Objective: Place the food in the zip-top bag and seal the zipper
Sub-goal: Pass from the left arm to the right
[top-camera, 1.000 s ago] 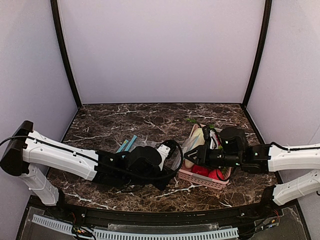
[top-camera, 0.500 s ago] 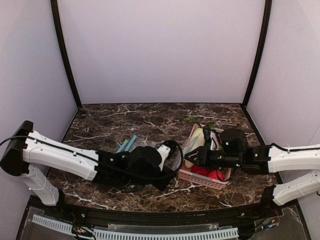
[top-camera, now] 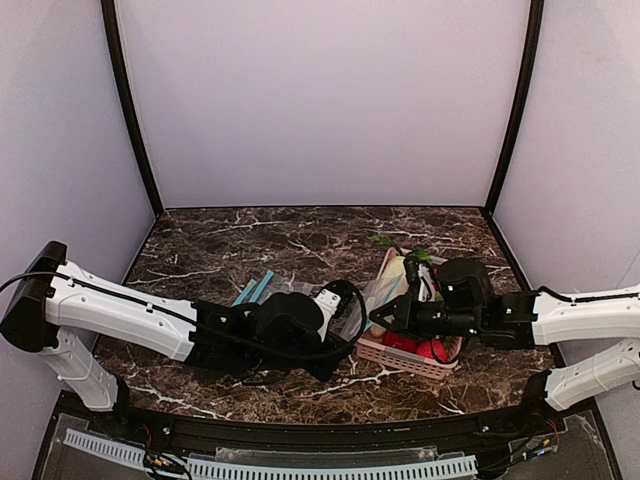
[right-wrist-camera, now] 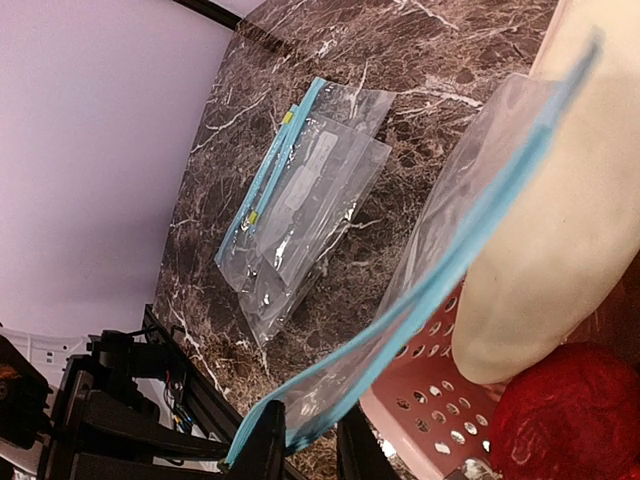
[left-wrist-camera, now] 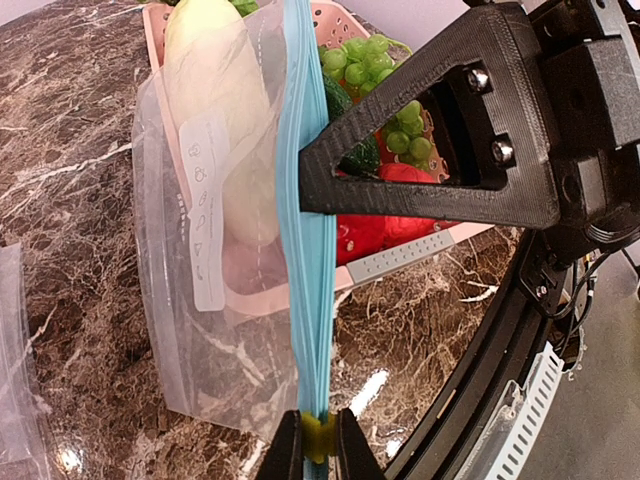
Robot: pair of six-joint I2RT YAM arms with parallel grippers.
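The zip-top bag (left-wrist-camera: 200, 330) hangs stretched between my two grippers, just left of the pink basket (top-camera: 410, 362). My left gripper (left-wrist-camera: 318, 450) is shut on one end of its light blue zipper (left-wrist-camera: 305, 200), at a yellow tab. Partway along the zipper, my right gripper (right-wrist-camera: 308, 445) has the blue edge (right-wrist-camera: 440, 270) between its fingers, which stand narrowly apart. The food lies in the basket: two red fruits (top-camera: 400, 342) (top-camera: 432, 349) and a dark green cucumber (left-wrist-camera: 352, 150). From above, the arms largely hide the bag (top-camera: 352, 312).
The basket also holds a long white radish (right-wrist-camera: 560, 200) and green grapes (left-wrist-camera: 370, 60). Spare clear bags (right-wrist-camera: 300, 200) with blue strips lie flat on the marble to the left (top-camera: 255, 290). The table's black front rail (left-wrist-camera: 480, 400) runs close below the left gripper.
The right gripper's fingers have narrowed around the bag's blue edge, and that arm has shifted slightly. The left arm has held still with its grip.
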